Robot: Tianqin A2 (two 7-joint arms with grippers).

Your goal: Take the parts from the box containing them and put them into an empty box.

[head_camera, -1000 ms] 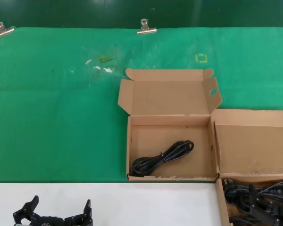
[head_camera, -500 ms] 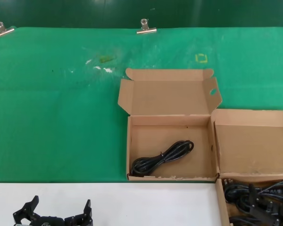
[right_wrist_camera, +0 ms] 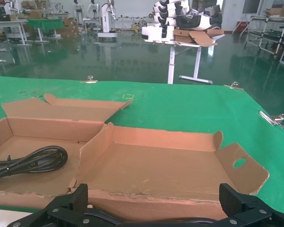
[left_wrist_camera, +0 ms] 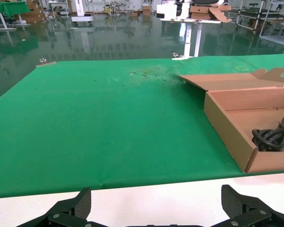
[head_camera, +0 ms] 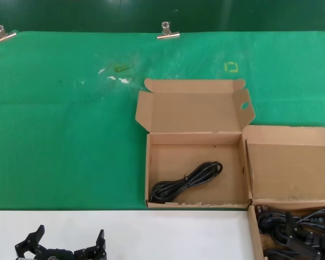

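Cable (head_camera: 187,181), black, looped bundle, one piece: lies on the floor of the centre cardboard box (head_camera: 151,179), the receiving box, lid open. Long axis runs diagonally, from the near-left corner toward the far-right side; the fuller coil sits at the near-left end.

Remaining cables (head_camera: 287,222): a tangled heap in the right-hand cardboard box (head_camera: 249,162), which touches the centre box; count cannot be told.

Progress, judged: one piece delivered, most of the stock left to move.

Right gripper (right_wrist_camera: 153,194): released, fingers spread wide, low over the right-hand box just above the heap, holding nothing.

Left gripper (head_camera: 70,235): released, empty, parked over the white desk (head_camera: 179,233) edge, short of the green mat (head_camera: 65,135).
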